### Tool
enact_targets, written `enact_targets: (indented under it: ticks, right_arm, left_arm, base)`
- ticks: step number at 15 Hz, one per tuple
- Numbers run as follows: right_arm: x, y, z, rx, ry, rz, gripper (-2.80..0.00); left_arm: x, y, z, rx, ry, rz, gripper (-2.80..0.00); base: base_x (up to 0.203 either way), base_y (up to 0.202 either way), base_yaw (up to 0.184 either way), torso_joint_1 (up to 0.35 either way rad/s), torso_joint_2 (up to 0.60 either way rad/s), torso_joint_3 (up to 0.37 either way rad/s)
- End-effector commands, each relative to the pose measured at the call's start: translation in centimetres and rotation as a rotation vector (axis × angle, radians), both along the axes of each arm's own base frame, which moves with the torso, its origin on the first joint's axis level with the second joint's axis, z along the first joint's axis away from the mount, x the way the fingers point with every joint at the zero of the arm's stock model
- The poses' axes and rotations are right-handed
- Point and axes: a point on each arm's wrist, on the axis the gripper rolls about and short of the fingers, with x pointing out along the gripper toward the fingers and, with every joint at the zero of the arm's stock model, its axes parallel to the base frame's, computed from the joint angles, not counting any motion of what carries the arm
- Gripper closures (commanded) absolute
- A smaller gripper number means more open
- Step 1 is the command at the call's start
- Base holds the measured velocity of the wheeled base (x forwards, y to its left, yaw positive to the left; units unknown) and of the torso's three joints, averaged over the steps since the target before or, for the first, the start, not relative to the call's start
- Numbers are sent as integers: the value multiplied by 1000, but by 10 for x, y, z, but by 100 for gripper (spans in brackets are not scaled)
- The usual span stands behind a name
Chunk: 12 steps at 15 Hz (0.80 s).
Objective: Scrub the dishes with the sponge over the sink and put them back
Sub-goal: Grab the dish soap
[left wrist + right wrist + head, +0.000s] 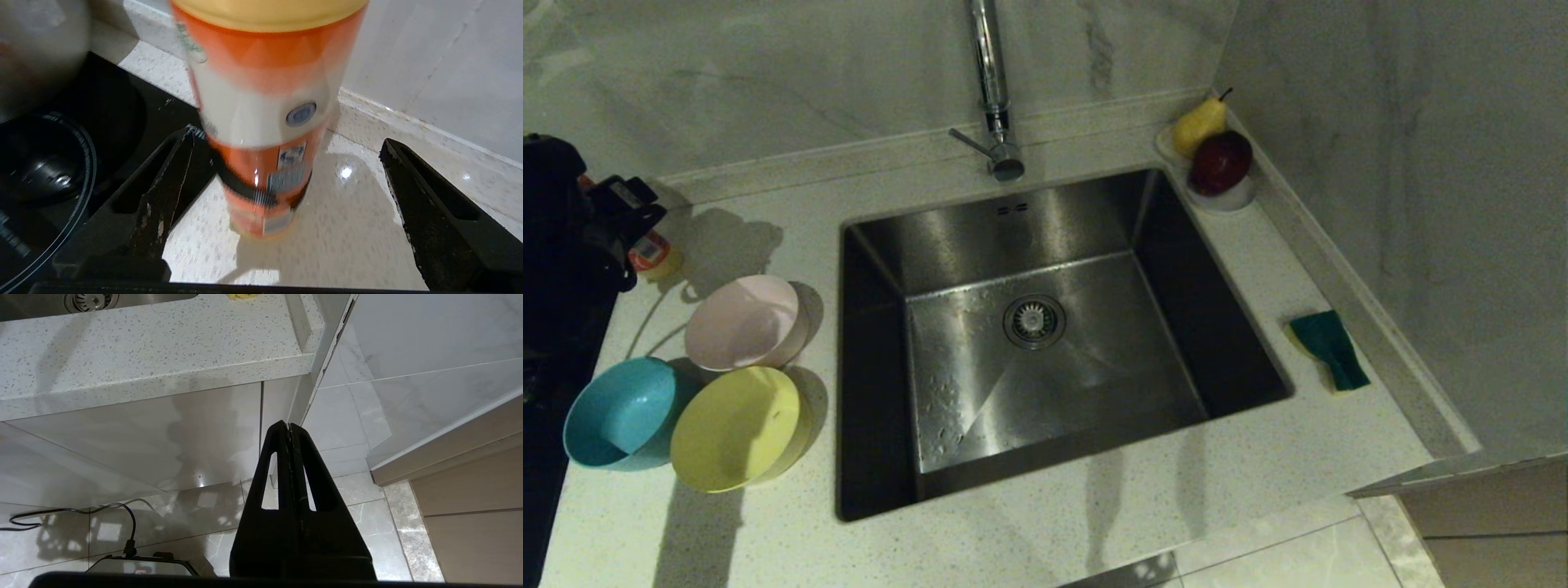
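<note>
Your left gripper (286,179) stands at the far left of the speckled surface (1029,523), its jaws spread wide and clear on either side of one orange-and-white bottle (261,122) with a yellow cap; neither finger touches it. In the head view that bottle (654,253) is mostly hidden behind the dark arm. A black cooktop (61,175) lies just beside the bottle, with a steel pot (36,49) on its far part.

You see three bowls clustered on the surface left of the sink (1045,343): one pink bowl (743,322) nearest the wall, one blue bowl (621,412) at the surface's left edge, and one yellow bowl (739,429) nearest the front. The yellow bowl touches or overlaps both others. All three are upright, their openings facing up.

The sink holds only water droplets around its one round drain strainer (1034,321). One chrome tap (992,90) rises behind it.

One sponge (1330,349) lies green side up on the surface right of the sink, well apart from the bowls, with the whole basin between. In the far right corner one white dish (1225,196) carries two fruits: one yellow pear (1199,124) and one dark red fruit (1221,162), touching.

Your right gripper (291,433) hangs below the surface's edge, above the tiled floor (367,522), fingers pressed together and empty. One black cable (81,514) trails on the floor.
</note>
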Motion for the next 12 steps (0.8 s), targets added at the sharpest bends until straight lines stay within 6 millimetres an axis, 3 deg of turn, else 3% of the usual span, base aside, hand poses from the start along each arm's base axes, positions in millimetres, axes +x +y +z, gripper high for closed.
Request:
enact_targets:
  ticks: [1,6,12]
  right_arm:
    - [0,0,0,0,0,0,0]
    - [0,0,0,-1,-1,0,0]
    - [0,0,0,-1,0,0,0]
  left_arm:
    - [15,7,-7,2,3,8,-280]
    - [35,14,-5,58,-9,20,-280]
    - [44,18,-10,72,-10,9,-280]
  base:
    - [0,0,0,0,0,0]
    - [0,0,0,0,0,0]
    - [0,0,0,0,0,0]
